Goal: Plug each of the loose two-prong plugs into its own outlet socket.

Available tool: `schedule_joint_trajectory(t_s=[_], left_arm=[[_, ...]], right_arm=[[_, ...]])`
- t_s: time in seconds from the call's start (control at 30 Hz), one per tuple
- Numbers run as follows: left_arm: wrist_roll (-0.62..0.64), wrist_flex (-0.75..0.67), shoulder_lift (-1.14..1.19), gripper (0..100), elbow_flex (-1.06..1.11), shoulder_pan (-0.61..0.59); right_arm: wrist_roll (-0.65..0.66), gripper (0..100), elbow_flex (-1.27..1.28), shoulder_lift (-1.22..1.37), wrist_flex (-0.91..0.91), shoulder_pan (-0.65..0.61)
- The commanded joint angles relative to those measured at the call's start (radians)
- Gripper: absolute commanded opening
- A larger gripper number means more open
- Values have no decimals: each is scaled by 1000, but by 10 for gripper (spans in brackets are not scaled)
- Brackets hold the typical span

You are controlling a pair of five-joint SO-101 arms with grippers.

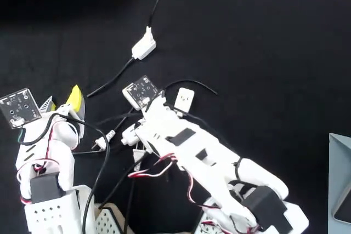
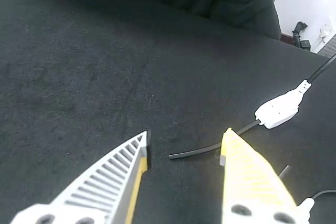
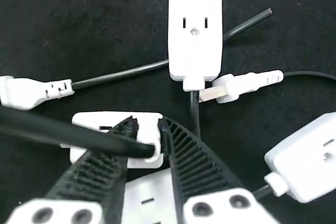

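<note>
Status: as far as I can see, one plug is in an outlet in the main cluster, under the right hand's fingers.

Right hand [image 3: 147, 124] is nearly closed with only a thin gap. It looks clamped on a white plug whose black cable [image 3: 63, 132] runs out from between the fingers. It hangs directly over a white outlet block [image 3: 86, 120] and partly covers it.

Two plugs lie loose on the surface [image 1: 263, 53]:
- near plug [image 3: 241, 85]: just beside the cord end of the upright outlet [image 3: 194, 35], prongs aimed at the cord, not the slots
- far plug [image 3: 23, 92]: apart from that outlet, on its own cable

The upright outlet's slots are empty. The side outlet [image 3: 307, 163] has nothing in it on the part I can see. One more white outlet body [image 3: 149, 200] shows between the fingers, slots bare.

Left hand [image 2: 185, 135] is part open and empty, over bare surface away from the cluster. Ahead of it lies a white connector [image 2: 277, 109] with a cable leaving each end. It could be a mated plug and socket, but I can't confirm.

My read is that we're about midway. Both loose plugs are left to pick up, line up with the slots and push home. The cables cross each other around the outlets, so expect drag and outlets sliding during insertion.
</note>
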Motion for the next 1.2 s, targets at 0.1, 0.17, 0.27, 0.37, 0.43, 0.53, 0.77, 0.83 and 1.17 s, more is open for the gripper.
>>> schedule_joint_trajectory(t_s=[0.1, 0.17, 0.27, 0.37, 0.43, 0.53, 0.77, 0.83, 1.17], left_arm=[[9, -9, -9, 227, -7, -8], [9, -9, -9, 227, -7, -10], [9, -9, -9, 227, -7, -10], [9, -9, -9, 229, -7, -7], [9, -9, -9, 230, -7, -5], [9, -9, -9, 231, -7, -7], [8, -9, -9, 232, -16, -10], [6, -9, -9, 232, -28, -12], [-109, 190, -2, 232, -232, -8]], right_arm=[[14, 11, -110, 110, 106, -21], [14, 11, -117, 117, 104, -21], [14, 11, -120, 117, 104, -21], [14, 12, -130, 117, 112, -23], [14, 18, -148, 117, 141, -23], [8, 83, -202, 117, 239, -20], [-46, 115, -291, 77, 410, -18], [-46, 115, -292, 5, 450, -18], [-46, 114, -288, -530, 760, -17]])
